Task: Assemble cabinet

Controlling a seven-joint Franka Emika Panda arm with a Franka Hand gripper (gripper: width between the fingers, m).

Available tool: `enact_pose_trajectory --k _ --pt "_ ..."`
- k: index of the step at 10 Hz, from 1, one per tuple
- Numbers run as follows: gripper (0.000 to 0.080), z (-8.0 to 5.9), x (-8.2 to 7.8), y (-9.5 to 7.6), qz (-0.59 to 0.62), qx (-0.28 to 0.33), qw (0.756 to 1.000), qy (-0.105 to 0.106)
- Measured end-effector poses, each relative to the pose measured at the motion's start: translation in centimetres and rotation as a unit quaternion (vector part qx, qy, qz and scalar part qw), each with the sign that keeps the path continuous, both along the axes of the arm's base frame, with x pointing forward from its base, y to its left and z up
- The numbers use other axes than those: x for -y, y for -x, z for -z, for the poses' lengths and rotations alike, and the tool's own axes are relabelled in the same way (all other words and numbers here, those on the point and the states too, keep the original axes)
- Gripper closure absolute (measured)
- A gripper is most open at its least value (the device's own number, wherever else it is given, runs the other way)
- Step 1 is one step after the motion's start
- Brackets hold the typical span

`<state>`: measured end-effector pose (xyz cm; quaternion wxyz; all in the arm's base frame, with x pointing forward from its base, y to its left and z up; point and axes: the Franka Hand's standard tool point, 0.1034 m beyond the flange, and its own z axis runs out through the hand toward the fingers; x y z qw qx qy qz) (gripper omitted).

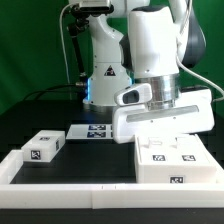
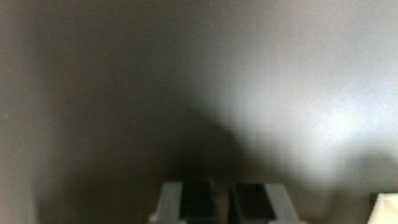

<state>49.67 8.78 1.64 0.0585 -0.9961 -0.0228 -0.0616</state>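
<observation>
The cabinet is in parts. Its box (image 1: 146, 166), with tags on top, lies near the marker board (image 1: 95, 131), off toward the exterior view's right and closer to the camera. The gripper's wide hand (image 1: 165, 125) sits tilted just above the box. A small panel (image 1: 42, 148) lies on the board's other side. In the wrist view, two fingers (image 2: 182, 200) stand close together before a blurred grey surface. They do not grip the panel.

The blocky white cabinet body (image 1: 176, 163) sits at the exterior view's right, tags up; a loose panel (image 1: 44, 147) lies well leftward. Both lie flat.
</observation>
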Motion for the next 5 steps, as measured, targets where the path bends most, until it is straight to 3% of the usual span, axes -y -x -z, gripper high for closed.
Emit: enact_pose_trajectory --k 5 --pt "0.0798 -5.2 0.6 -1.3 -0.016 0.023 1.000 0.009"
